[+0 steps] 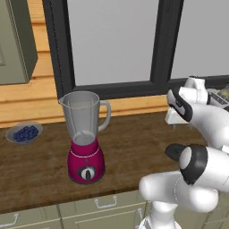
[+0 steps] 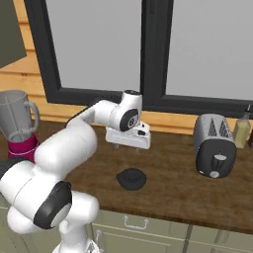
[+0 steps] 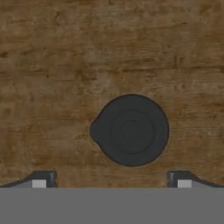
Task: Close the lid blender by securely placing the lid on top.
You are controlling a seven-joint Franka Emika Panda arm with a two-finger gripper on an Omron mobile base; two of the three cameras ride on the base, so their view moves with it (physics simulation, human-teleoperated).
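Lid [image 3: 130,130] lay flat on bench [image 3: 65,52]; claw [image 3: 111,179] hung above it, spread wide, empty. Blender [image 1: 85,136] stood uncapped, well left.

Soft even light, faint shadows

Toaster [image 2: 214,146], bottle [image 2: 242,129] (maybe oil), blueberry bowl [image 1: 24,133] on counter [image 2: 183,185]

lid [image 2: 132,178] on counter [image 2: 173,183], between blender [image 2: 20,129] and toaster [image 2: 214,145].
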